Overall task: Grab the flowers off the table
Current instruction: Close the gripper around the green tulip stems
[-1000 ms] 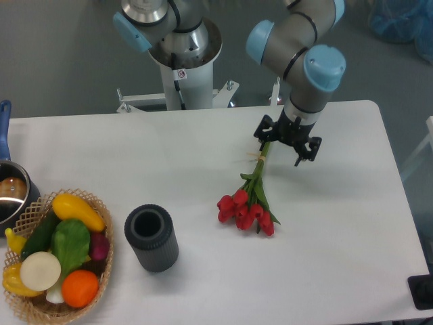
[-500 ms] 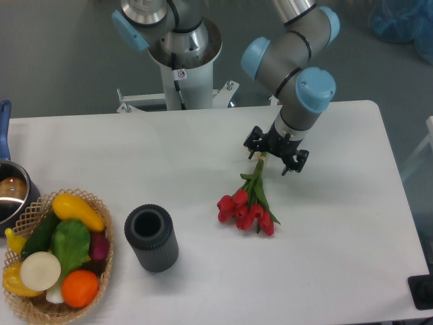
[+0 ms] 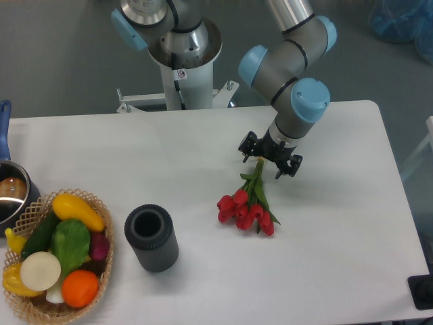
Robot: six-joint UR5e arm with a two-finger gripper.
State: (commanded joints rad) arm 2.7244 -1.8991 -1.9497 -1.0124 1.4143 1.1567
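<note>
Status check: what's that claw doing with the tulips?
Two-finger gripper open, straddling the stem end. Red tulip bunch flat on the white table. Nothing in the way.

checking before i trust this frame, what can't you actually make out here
- Stem ends of the flowers: hidden under the gripper, fixed camera.
- Whether the gripper touches the stems: cannot tell from above.
- Pot: cut off by the left edge.
- Inside of the dark cylinder: too dark.
- Lower basket vegetables: covered by upper ones.
</note>
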